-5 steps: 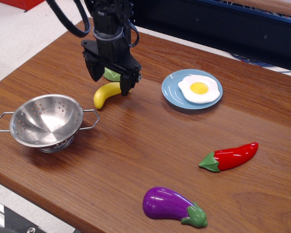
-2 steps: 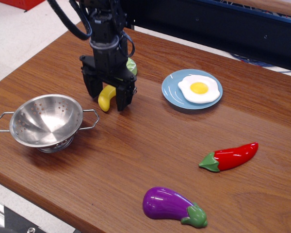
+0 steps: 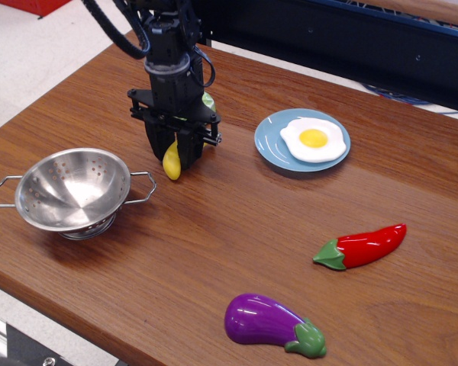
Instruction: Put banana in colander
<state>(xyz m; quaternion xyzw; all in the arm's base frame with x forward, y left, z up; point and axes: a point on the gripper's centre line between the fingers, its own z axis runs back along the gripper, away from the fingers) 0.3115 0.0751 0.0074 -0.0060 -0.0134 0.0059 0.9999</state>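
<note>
End effector (image 3: 174,156) clamped on the banana (image 3: 171,162), tip pointing down at the desk (image 3: 214,229), just right of the colander (image 3: 72,189). Colander bowl holds nothing. Blue plate (image 3: 269,145) carries a fried egg (image 3: 312,139).

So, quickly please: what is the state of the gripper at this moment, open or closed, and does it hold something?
Gripper: closed on the banana, which sticks out below the fingers.
</note>
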